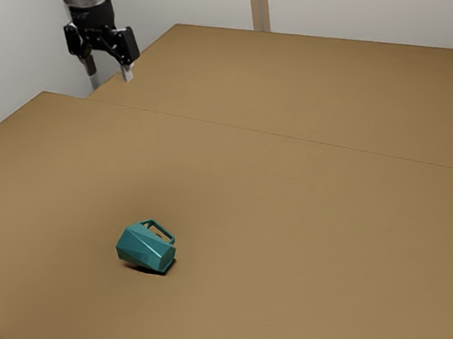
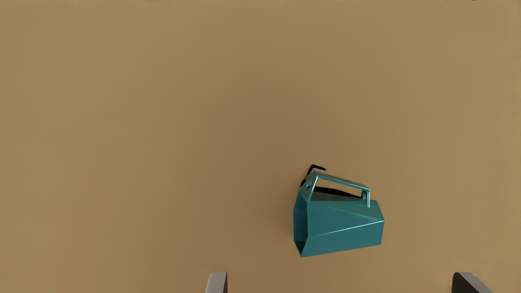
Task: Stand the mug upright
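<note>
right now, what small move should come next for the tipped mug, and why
I'd probably ease the gripper down toward the mug: it lies on its side on the table, while the gripper hangs well above, fingers spread and holding nothing.

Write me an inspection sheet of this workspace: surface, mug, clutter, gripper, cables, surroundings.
Surface: brown table, a thin line running across it.
Job's things: one teal mug, faceted, lying on its side on the table; not upright. Its handle is attached along one side, and its open end faces sideways.
Clutter: nothing seen.
Gripper: black, two-fingered, open, raised above the table and away from the mug, holding nothing.
Cables: nothing seen.
Surroundings: pale wall behind the table, with an upright wooden strip.
</note>
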Motion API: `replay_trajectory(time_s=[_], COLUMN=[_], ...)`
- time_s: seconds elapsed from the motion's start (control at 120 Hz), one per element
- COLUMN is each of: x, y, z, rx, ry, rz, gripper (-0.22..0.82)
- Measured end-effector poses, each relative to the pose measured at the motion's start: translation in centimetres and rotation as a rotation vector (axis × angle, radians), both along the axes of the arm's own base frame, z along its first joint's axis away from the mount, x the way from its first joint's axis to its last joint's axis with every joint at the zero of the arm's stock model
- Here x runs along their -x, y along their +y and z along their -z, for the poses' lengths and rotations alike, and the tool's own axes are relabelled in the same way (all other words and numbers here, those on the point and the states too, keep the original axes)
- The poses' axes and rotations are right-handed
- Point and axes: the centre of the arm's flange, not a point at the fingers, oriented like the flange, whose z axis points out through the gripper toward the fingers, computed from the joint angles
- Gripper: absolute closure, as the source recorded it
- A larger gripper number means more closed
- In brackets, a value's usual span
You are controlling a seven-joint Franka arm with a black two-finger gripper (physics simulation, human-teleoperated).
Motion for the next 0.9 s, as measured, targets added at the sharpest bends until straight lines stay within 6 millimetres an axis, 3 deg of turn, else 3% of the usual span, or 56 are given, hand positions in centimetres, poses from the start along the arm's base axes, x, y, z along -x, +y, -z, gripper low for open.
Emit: replay_trajectory(time_s=[0.1, 0.167, 0.275, 0.358, 0.408, 0.575, 0.725, 0.9], x=[-0.1, 0.7, 6.0, 10.3, 12.0, 15.1, 15.5, 15.3], y=[0.0, 0.5, 2.2, 8.1, 10.0, 11.4, 11.7, 13.1], z=[0.8, 2.7, 8.8, 13.6, 16.7, 25.1, 29.8, 32.4], rx=[0.015, 0.051, 0.191, 0.325, 0.402, 0.648, 0.815, 0.942], ry=[0.002, 0.037, 0.129, 0.147, 0.153, 0.143, 0.071, -0.056], rz=[0.005, -0.004, -0.044, -0.176, -0.229, -0.318, -0.349, -0.350], gripper=[0.00, 0.00, 0.00, 0.00, 0.00, 0.00, 0.00, 0.00])
